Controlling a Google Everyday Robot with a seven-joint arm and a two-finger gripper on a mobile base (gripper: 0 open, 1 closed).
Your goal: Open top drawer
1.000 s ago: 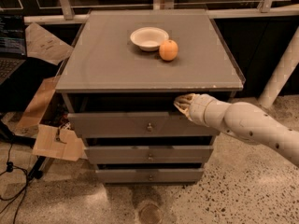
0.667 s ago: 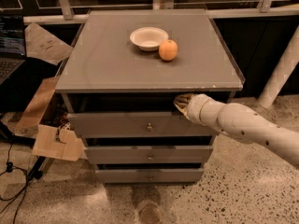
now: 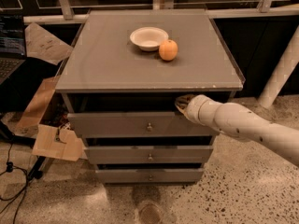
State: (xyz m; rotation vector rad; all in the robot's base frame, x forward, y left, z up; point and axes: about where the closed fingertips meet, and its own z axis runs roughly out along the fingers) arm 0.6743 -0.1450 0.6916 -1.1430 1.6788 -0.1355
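Note:
The top drawer (image 3: 117,125) is the widest grey front of the cabinet, with a small round metal knob (image 3: 149,126) at its centre. A dark gap shows between its top edge and the cabinet top. My gripper (image 3: 182,104) sits at the right part of that gap, just above the drawer front's top edge and under the tabletop lip, to the upper right of the knob. My white arm (image 3: 243,125) reaches in from the right. The gripper's tip is partly hidden in the shadow of the gap.
Two narrower grey drawers (image 3: 149,155) (image 3: 149,175) lie below. On the cabinet top (image 3: 103,64) stand a white bowl (image 3: 149,38) and an orange (image 3: 168,50). Cardboard pieces (image 3: 56,141) and cables lie at the left, and a white post (image 3: 280,73) stands at the right.
The gripper stays at the top drawer's upper edge. The forearm has shifted only slightly. The drawer front has not visibly moved.

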